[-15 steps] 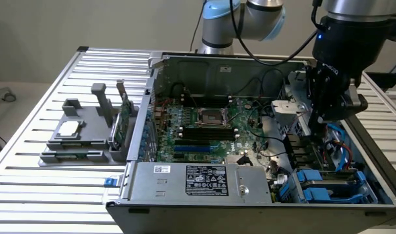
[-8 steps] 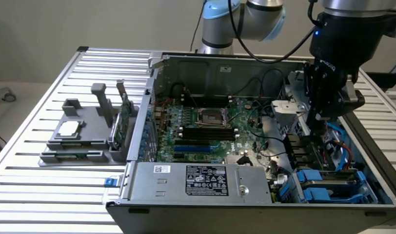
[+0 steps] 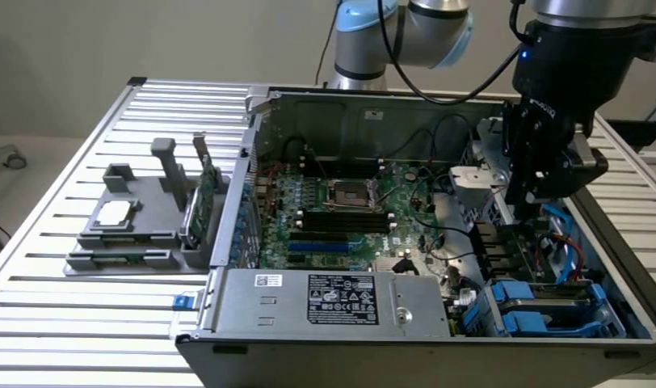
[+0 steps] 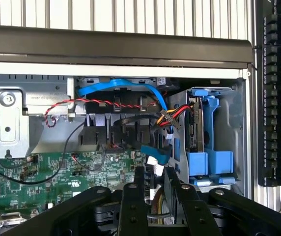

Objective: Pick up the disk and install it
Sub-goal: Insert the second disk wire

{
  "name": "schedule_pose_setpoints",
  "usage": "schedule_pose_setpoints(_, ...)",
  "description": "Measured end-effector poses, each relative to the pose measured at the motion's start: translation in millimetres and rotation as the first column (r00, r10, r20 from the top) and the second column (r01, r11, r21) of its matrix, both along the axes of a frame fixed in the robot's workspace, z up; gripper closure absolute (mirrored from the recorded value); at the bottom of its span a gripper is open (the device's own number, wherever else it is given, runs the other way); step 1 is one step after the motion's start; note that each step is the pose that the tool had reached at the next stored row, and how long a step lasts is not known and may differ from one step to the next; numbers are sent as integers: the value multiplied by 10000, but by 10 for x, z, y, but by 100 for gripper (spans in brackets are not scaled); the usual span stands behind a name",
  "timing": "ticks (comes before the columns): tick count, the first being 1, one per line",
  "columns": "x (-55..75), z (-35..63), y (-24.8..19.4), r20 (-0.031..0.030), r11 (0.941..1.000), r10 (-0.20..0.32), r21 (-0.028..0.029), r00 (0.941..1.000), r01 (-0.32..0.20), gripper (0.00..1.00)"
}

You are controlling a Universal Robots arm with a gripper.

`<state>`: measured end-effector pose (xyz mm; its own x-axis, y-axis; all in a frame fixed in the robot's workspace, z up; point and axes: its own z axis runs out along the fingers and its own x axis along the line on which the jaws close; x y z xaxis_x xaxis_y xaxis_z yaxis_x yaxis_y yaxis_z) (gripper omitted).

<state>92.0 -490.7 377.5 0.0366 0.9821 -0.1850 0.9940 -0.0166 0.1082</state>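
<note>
An open computer case (image 3: 306, 101) lies on a slatted metal worktop (image 3: 80, 323) with its green motherboard (image 3: 339, 206) exposed. The robot arm's gripper (image 3: 538, 198) hangs over the side of the case at the exterior view's right. The disk (image 3: 552, 301), silver-grey in its bright blue carrier frame, sits in the drive bay at the near corner of the case on that same side. In the wrist view the disk (image 4: 199, 132) stands on edge inside the bay, apart from the gripper (image 4: 154, 189). The jaws are partly spread and hold nothing, and cables can be seen through the gap between them. From the way things lie, the disk appears to be already in its bay, and the work in hand looks to be taking hold of it. Doing that well probably means keeping the jaws square to the bay and moving straight. It also means staying off the blue ribbon cable (image 4: 121, 84) and the twisted red-and-black wire (image 4: 96, 102) that cross just beside the carrier and could snag and pull it out of place. Whether the carrier is fully latched cannot be made out.
</note>
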Motion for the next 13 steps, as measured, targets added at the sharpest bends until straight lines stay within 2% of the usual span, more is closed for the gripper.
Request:
schedule_pose_setpoints(3,0,-4,-22,2,10000,-2,-1,10000,2,69)
schedule_pose_setpoints(9,3,-23,-124,19,10000,-52,1,10000,52,69)
schedule_pose_setpoints(13,7,-46,-128,81,10000,-55,1,10000,55,69)
